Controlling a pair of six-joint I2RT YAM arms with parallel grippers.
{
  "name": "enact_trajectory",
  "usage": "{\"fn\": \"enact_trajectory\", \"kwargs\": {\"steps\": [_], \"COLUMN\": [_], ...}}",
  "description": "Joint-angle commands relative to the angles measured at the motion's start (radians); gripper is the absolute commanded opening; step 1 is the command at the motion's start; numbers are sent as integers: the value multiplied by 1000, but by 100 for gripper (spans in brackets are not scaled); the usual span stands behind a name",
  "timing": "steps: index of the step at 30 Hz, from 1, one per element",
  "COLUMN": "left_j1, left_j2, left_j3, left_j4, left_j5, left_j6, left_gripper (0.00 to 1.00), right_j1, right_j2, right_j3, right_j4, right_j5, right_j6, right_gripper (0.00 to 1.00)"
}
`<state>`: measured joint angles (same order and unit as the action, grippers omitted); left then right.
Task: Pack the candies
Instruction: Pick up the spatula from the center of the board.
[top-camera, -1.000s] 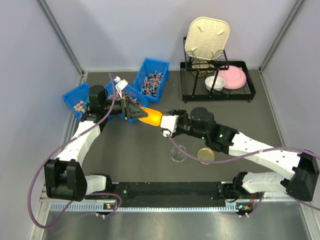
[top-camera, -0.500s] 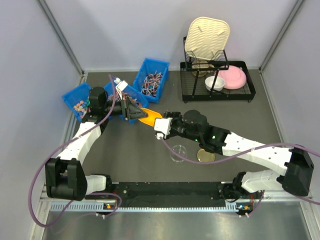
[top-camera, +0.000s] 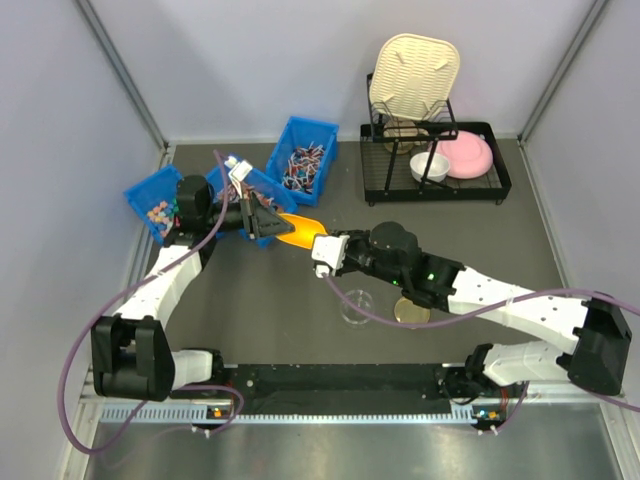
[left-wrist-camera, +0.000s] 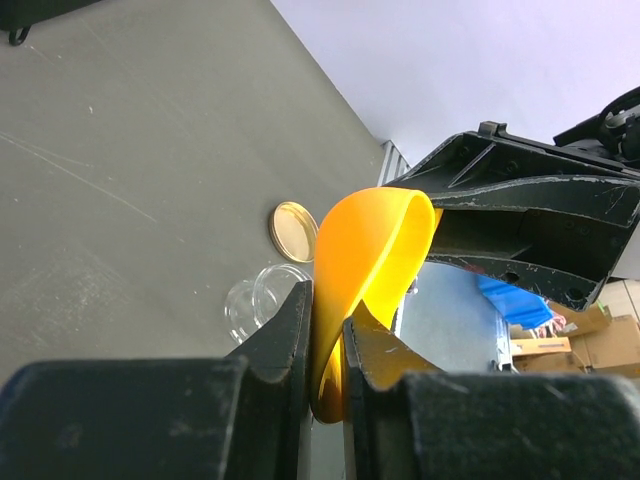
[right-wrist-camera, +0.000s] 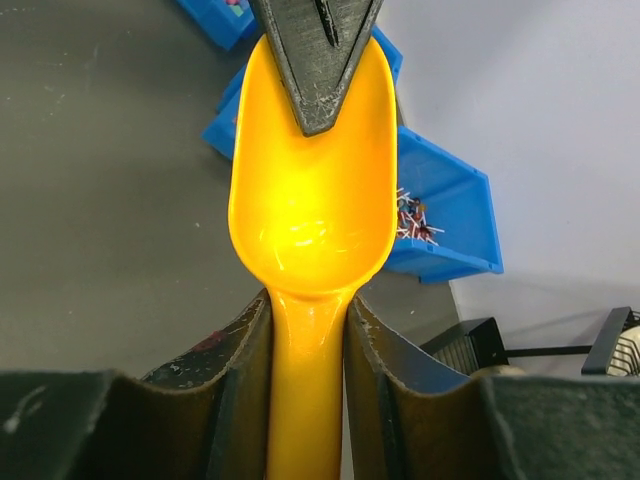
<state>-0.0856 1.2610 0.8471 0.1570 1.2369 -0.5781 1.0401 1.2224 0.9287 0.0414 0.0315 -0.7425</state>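
Right wrist view: handover step. Yellow scoop (right-wrist-camera: 310, 210) rim is pinched by left gripper (left-wrist-camera: 328, 340), handle clamped by right gripper (right-wrist-camera: 306, 400); next, left's release req'd w/o tilting.

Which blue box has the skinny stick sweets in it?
The blue box furthest right, nearest the black rack; thin red, white and blue sticks fill it.

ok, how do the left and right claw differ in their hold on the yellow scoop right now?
Left claw pinches the yellow scoop by its bowl rim; right claw grips its handle. Left claw's fingers nearly meet on the thin wall; right claw's stand wider, around the thicker handle. Shared: both hold the same scoop.
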Motion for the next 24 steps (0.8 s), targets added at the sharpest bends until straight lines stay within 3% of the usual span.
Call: {"fn": "enact_trajectory", "kwargs": {"steps": [1,2,3,6,7,10,12,13,15,16,24], "left_j1": [3,3,3,18,21,49,72,78,105,106,90], "left_j2": [-37,-37,-40,-57,-63,-77,-68,-60,-35,-25,110], "left_j3": [-2,-2,-2,3,6,55,146,182,284,314,357], "left_j4": [70,70,70,70,64,-43,-150,-300,-425,-521,-619], "left_j5": [84,84,81,62,56,44,30,6,-60,-176,-634], "left_j6": [-43,-42,-42,-31,-20,65,200,252,398,449,851], "left_gripper": [0,2,14,37,53,84,95,99,99,99,99], "right_j1": [14,14,14,15,14,8,-15,-32,-75,-89,-218], "right_j2": [-26,-24,-26,-38,-41,-66,-86,-92,-110,-121,-296], "right_j3": [-5,-4,1,-1,-2,-5,7,15,41,47,9], "right_j4": [5,3,-1,-11,-15,-34,-66,-99,-138,-152,-212], "right_j5": [-64,-64,-65,-65,-61,-58,-76,-85,-102,-101,-87], "right_j6": [-15,-15,-15,-14,-14,-17,-12,-3,6,11,26], "right_gripper": [10,1,0,0,0,0,0,0,0,0,0]}}
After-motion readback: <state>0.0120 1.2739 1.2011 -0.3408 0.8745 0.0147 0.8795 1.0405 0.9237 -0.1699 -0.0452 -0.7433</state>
